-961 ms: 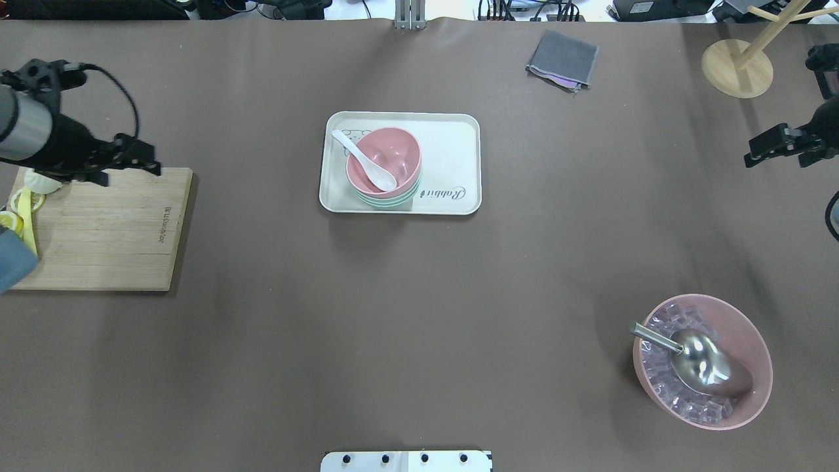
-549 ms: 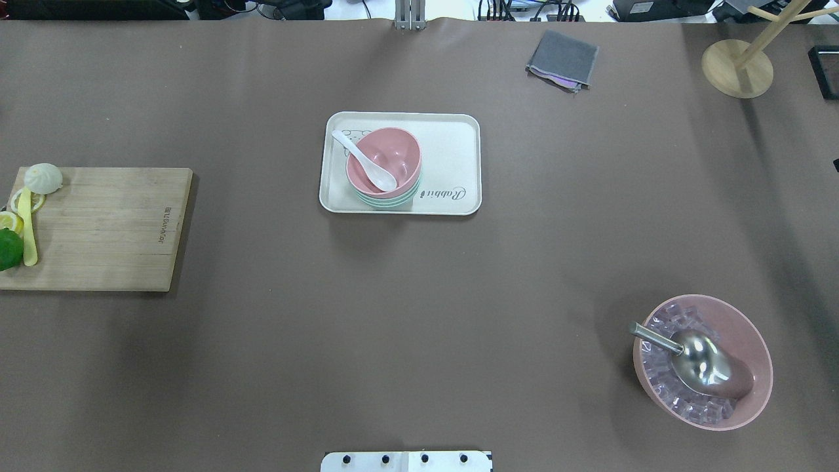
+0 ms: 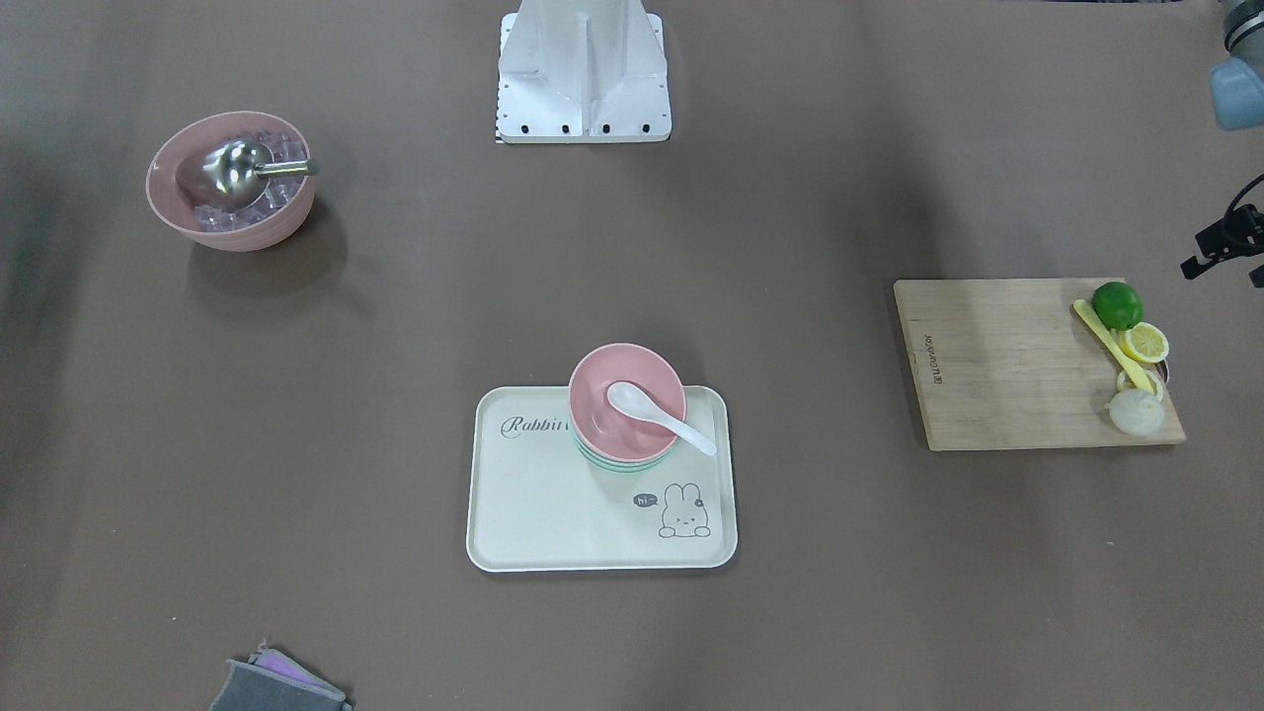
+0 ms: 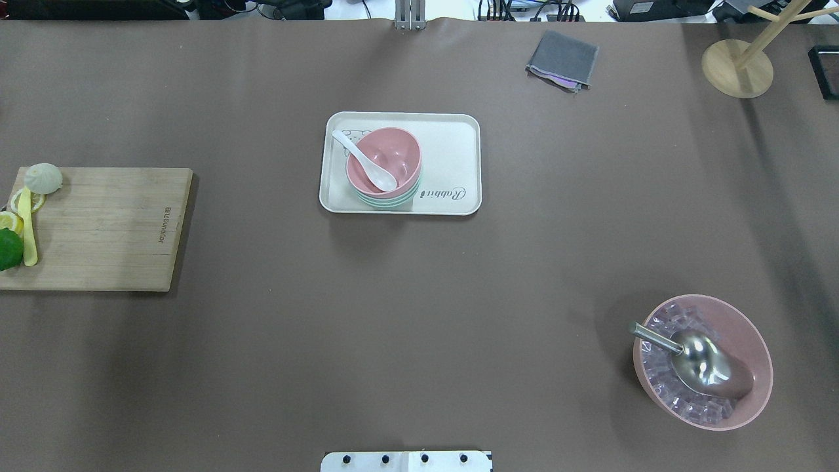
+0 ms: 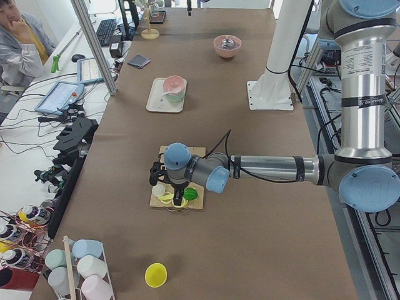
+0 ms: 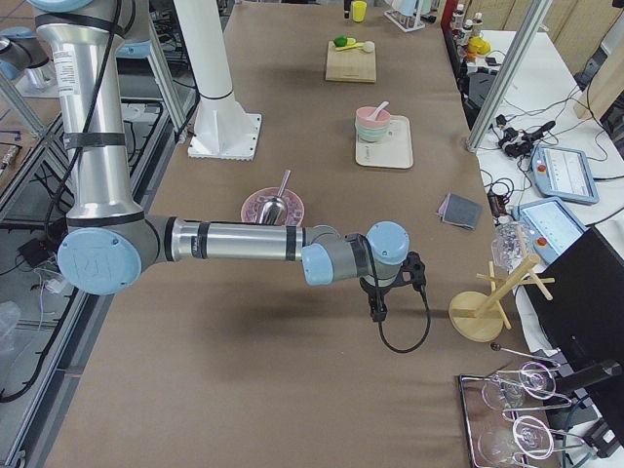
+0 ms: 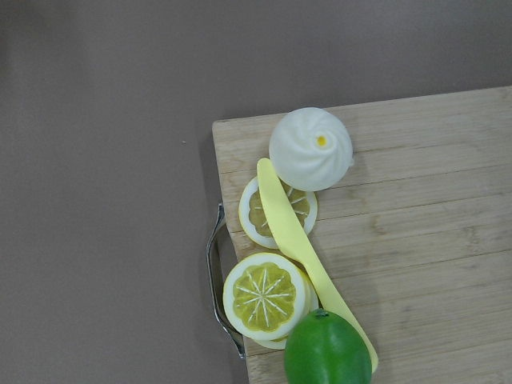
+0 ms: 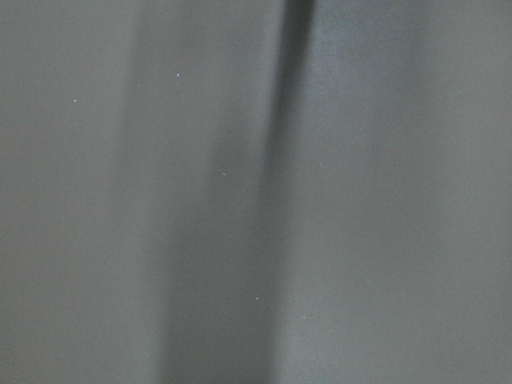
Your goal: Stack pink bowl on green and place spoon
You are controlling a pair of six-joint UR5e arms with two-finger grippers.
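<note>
one pink bowl [image 4: 401,153] sits nested in one green bowl [image 4: 387,200] on one tray [image 4: 452,151], with one white spoon [image 4: 367,164] lying in the pink bowl, its handle over the rim. one cutting board [image 4: 111,229] carries one lime [image 7: 328,352], two lemon slices [image 7: 264,294], one bun [image 7: 310,149] and one yellow knife [image 7: 300,248]. the left gripper [image 5: 177,197] hangs over that board and the right gripper [image 6: 375,310] over bare table; both are apart.

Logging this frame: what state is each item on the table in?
pink bowl, nested upright in the green bowl
green bowl, upright on the tray, under the pink one
white spoon, scoop inside pink bowl, handle over its rim
large pink bowl, filled with ice cubes
metal scoop, lying in the ice
gray cloth, folded
lime, whole
</note>
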